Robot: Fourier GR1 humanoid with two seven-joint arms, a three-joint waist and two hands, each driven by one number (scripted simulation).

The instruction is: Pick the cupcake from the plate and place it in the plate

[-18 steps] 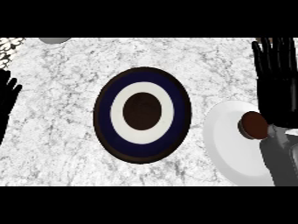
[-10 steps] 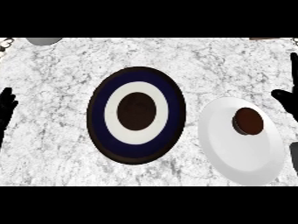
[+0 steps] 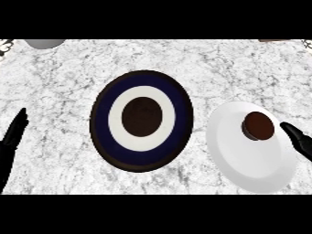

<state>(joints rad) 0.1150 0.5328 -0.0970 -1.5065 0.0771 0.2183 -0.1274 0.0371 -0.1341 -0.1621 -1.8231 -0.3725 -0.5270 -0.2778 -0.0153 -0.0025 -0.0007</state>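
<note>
Sitting on the upper right part of the white plate, the cupcake lies just left of the open right robot hand; the open left robot hand is well apart, beyond the dark ringed plate.

Two black robot hands were seen. The left robot hand was matte black, with slim, tapered fingers. The right robot hand was likewise black, its fingers narrowing to rounded tips. No markings or cables could be made out.
</note>
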